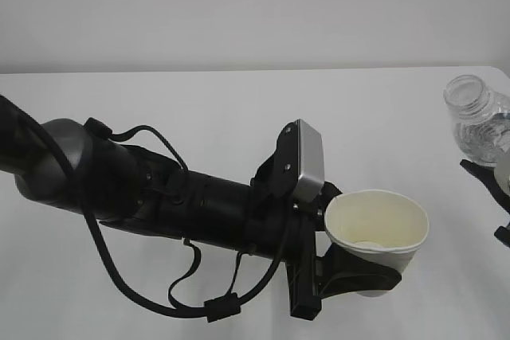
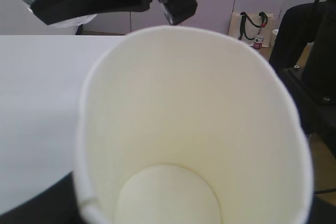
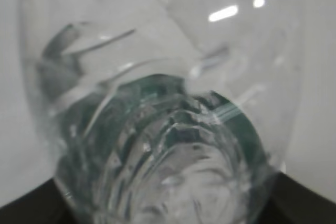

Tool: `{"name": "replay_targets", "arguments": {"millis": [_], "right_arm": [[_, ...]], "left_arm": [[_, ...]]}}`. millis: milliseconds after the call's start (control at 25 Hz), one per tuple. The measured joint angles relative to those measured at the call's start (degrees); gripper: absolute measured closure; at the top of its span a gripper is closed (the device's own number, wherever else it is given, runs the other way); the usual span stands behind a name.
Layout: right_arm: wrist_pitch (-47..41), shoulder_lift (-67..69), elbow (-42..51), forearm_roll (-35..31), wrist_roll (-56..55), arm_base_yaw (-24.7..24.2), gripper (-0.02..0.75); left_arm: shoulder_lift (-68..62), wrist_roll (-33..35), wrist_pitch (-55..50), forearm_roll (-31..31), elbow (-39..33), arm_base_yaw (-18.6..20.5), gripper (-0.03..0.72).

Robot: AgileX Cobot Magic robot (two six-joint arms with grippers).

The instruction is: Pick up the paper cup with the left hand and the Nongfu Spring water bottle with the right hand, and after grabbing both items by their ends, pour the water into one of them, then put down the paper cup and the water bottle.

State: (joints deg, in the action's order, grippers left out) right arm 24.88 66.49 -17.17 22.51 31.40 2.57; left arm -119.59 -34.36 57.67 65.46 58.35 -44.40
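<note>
The white paper cup point(image 1: 376, 232) is held above the table, with my left gripper point(image 1: 368, 268) shut on its lower end and its mouth facing up. In the left wrist view the cup point(image 2: 189, 124) fills the frame; its cream inside looks bare, and I cannot tell whether any water is in it. The clear Nongfu Spring water bottle point(image 1: 476, 117) stands at the right edge, apart from the cup, with its capless neck leaning slightly left. My right gripper point(image 1: 498, 201) is shut on its lower part. The ribbed bottle point(image 3: 168, 150) with its green label fills the right wrist view.
The white table point(image 1: 199, 109) runs back to a pale wall. My bulky left arm point(image 1: 159, 197) with its cables lies across the table's left half. Beyond the table edge, the left wrist view shows a bag point(image 2: 252, 24) and the black base of a robot arm point(image 2: 315, 51).
</note>
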Motion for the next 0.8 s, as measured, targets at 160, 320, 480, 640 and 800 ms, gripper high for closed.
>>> {"name": "replay_targets", "arguments": {"millis": [160, 320, 480, 640, 800], "right_arm": [[0.0, 0.0, 0.0, 0.0, 2.67, 0.0, 0.267], [0.0, 0.0, 0.0, 0.0, 5.52, 0.0, 0.268], [0.0, 0.0, 0.0, 0.0, 9.02, 0.0, 0.268], [0.0, 0.0, 0.0, 0.0, 12.43, 0.0, 0.268], [0.0, 0.0, 0.0, 0.0, 15.3, 0.0, 0.268]], "left_arm": [[0.0, 0.0, 0.0, 0.0, 0.0, 0.0, 0.251], [0.0, 0.0, 0.0, 0.0, 0.0, 0.0, 0.251], [0.0, 0.0, 0.0, 0.0, 0.0, 0.0, 0.251], [0.0, 0.0, 0.0, 0.13, 0.0, 0.0, 0.251], [0.0, 0.0, 0.0, 0.37, 0.0, -0.63, 0.251]]}}
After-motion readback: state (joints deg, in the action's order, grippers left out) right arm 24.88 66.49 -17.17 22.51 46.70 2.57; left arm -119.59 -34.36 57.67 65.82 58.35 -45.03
